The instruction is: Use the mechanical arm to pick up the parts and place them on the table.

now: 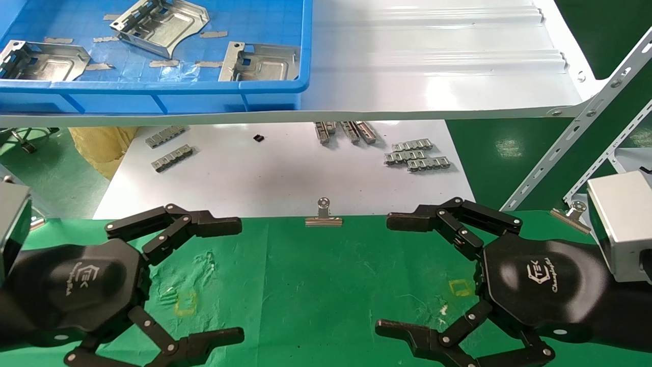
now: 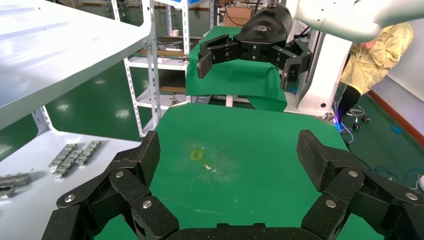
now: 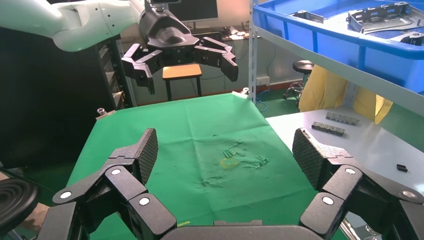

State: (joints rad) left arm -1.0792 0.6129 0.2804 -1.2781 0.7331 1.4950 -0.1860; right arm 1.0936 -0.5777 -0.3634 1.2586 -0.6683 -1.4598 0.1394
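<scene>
Three shiny metal parts lie in the blue tray (image 1: 153,94) up on the white shelf (image 1: 433,66). One part (image 1: 43,61) is at the tray's left end. Another part (image 1: 160,25) lies tilted, farther back, near the middle. The third part (image 1: 260,62) sits by the tray's right wall. Small grey bits of tape lie on the tray floor between them. In the right wrist view, the parts (image 3: 380,17) show over the tray's blue rim.

Below the shelf is the tabletop (image 1: 316,285), covered in green cloth with wrinkles. Two small yellow squares are drawn on it, one (image 1: 185,302) near the left side and one (image 1: 461,287) near the right side. No part is on the green cloth.

The left gripper (image 1: 239,280) hangs over the left side of the tabletop. Its jaws are spread wide and hold nothing. The right gripper (image 1: 384,272) hangs over the right side, facing the left one. Its jaws are spread wide too, with nothing between them. The two grippers are well apart.

A silver binder clip (image 1: 323,214) pinches the far edge of the cloth, between the two grippers. Another clip (image 1: 573,211) sits at the far right corner.

Past the cloth is a white board (image 1: 285,173). Grey link strips lie on it, some on the left (image 1: 170,148), some on the right (image 1: 415,155), and some (image 1: 346,131) partly under the shelf. A tiny black piece (image 1: 259,137) lies there too.
</scene>
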